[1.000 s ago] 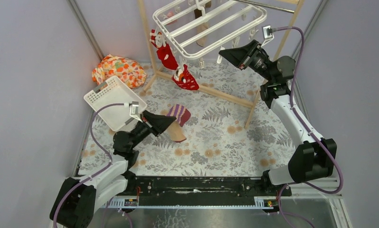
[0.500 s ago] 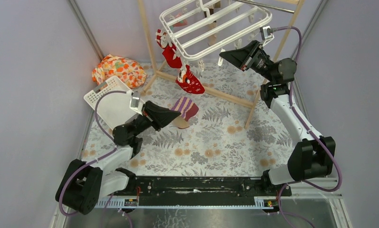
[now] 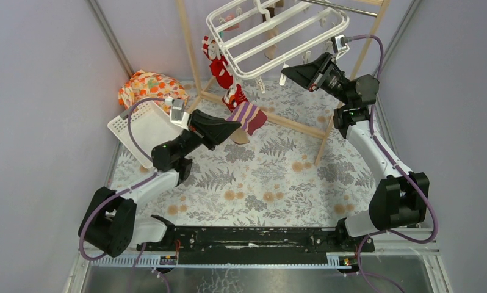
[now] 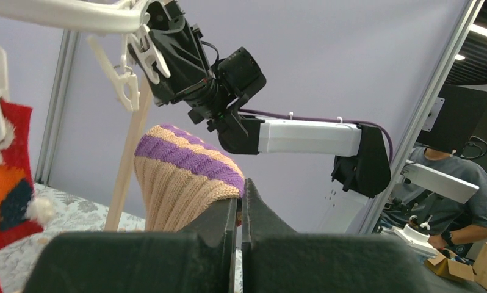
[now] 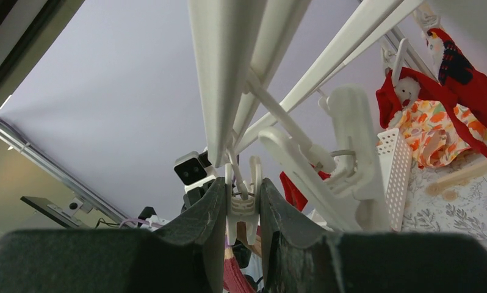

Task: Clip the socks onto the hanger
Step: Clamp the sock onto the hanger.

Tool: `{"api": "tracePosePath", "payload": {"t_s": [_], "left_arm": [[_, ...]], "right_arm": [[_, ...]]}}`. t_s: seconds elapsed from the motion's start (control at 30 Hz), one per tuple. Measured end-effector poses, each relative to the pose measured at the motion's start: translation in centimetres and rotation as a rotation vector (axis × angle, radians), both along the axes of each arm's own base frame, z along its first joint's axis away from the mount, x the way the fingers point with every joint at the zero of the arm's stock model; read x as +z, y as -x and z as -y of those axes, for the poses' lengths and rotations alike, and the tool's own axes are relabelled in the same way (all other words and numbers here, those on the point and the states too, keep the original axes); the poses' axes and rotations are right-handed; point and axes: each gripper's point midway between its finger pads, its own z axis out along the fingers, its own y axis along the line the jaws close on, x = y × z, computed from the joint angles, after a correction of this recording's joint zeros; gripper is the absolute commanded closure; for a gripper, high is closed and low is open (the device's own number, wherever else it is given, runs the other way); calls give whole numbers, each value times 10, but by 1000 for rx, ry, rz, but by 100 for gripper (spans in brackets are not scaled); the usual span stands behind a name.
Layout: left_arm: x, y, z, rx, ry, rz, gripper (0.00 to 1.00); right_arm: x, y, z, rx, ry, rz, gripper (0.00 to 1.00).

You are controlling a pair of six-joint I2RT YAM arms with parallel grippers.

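The white grid hanger (image 3: 271, 36) hung tilted at 12 o'clock; two red socks (image 3: 221, 71) dangled from its 8 o'clock edge. The striped sock (image 3: 248, 116) was held aloft just beneath them, unclipped.

The surface (image 3: 277, 183) wears a pale cloth printed with grey ferns and orange flowers. In its far left corner lies 1 orange floral cloth bundle (image 3: 151, 89). Just beside that, at the left edge, sits 1 white slotted basket (image 3: 137, 129), tilted. A wooden rack (image 3: 293, 126) stands across the back.
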Motion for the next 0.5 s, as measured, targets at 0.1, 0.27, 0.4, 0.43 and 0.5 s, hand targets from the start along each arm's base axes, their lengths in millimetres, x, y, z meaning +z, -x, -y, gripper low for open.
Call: {"api": "tracePosePath", "payload": {"t_s": [0.1, 0.27, 0.4, 0.43, 0.5], "left_arm": [[6, -2, 9, -16, 13, 4, 100], [21, -5, 22, -35, 35, 28, 100], [28, -6, 33, -54, 48, 40, 100], [29, -7, 35, -57, 50, 42, 100], [29, -9, 38, -54, 53, 45, 100]], "right_arm": [[-2, -1, 0, -2, 4, -5, 100], [-2, -1, 0, -2, 6, -6, 100], [-2, -1, 0, -1, 6, -6, 100], [-2, -1, 0, -1, 7, -6, 100], [-2, -1, 0, 0, 7, -6, 100]]}}
